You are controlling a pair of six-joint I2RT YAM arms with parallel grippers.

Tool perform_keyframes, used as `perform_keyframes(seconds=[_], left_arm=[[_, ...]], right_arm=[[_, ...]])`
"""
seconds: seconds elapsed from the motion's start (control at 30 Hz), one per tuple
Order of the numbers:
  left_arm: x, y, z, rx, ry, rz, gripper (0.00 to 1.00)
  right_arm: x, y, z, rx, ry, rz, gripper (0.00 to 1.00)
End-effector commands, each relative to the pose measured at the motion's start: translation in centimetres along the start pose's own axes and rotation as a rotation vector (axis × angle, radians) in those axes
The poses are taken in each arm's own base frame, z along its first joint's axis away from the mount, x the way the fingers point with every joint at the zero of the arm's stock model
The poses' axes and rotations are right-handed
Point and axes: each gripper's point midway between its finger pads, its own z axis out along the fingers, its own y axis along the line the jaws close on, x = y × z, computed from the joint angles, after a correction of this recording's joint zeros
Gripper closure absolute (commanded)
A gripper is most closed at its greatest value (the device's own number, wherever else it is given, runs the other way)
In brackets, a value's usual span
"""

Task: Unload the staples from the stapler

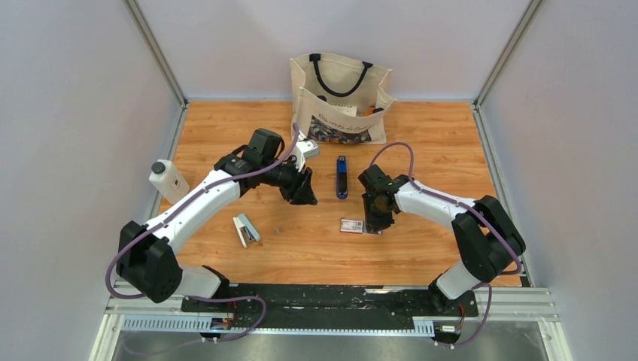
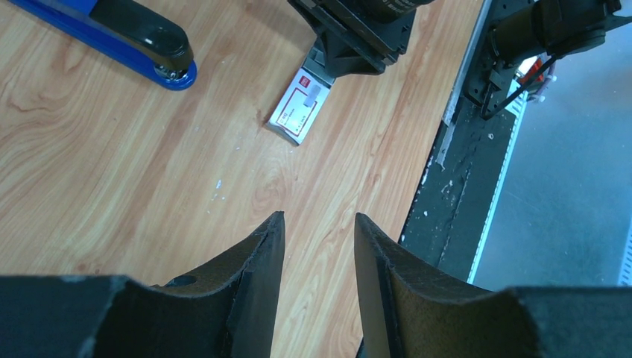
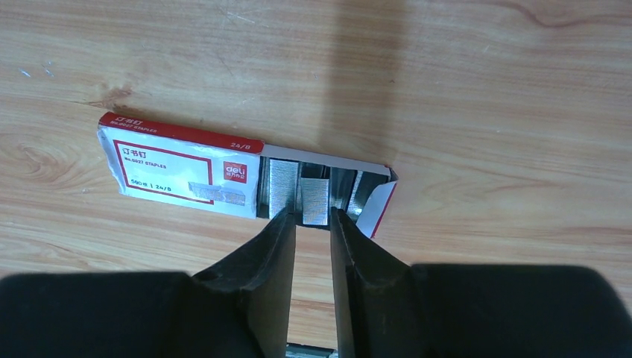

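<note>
Two staplers out there: one dark blue stapler (image 1: pixel 341 177) mid-frame, one pale grey-blue stapler (image 1: pixel 245 229) lower left. One red-and-white staple box (image 1: pixel 351 226), and I make it roughly three staple strips (image 3: pixel 314 200) showing inside. One tote bag (image 1: pixel 340 98) up top, one white bottle (image 1: pixel 168 180) far left.

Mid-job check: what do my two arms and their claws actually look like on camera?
The left arm and right arm have white links with chunky black joints. A purple cable loops along each. The left claw and right claw are matte black wedges tapering to tips. No markings show.
</note>
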Motion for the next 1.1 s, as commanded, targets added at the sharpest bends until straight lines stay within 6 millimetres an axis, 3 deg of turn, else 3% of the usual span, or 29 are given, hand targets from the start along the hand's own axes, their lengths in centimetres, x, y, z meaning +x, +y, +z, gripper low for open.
perform_keyframes(seconds=[0.0, 0.23, 0.47, 0.67, 0.87, 1.07], left_arm=[[-1.0, -1.3, -0.7, 0.016, -0.035, 0.088, 0.52], [-1.1, -1.4, -0.6, 0.013, -0.033, 0.091, 0.52], [-0.8, -0.4, -0.2, -0.018, -0.014, 0.080, 0.52], [0.2, 0.7, 0.6, -0.052, 0.036, 0.077, 0.52], [1.9, 1.9, 2.3, -0.065, 0.130, 0.099, 0.52], [2.8, 2.5, 4.8, -0.055, 0.198, 0.130, 0.53]], right_arm=[[-1.6, 0.9, -1.3, -0.029, -0.059, -0.017, 0.72], [-2.5, 1.0, -3.7, -0.032, -0.102, -0.032, 0.73], [-3.2, 1.5, -6.3, -0.077, -0.161, -0.032, 0.89], [-2.5, 0.3, -5.3, -0.067, -0.140, -0.013, 0.92], [-0.9, 2.0, -4.3, -0.206, -0.096, -0.012, 0.98], [0.3, 1.9, -3.1, -0.228, -0.072, -0.009, 0.99]])
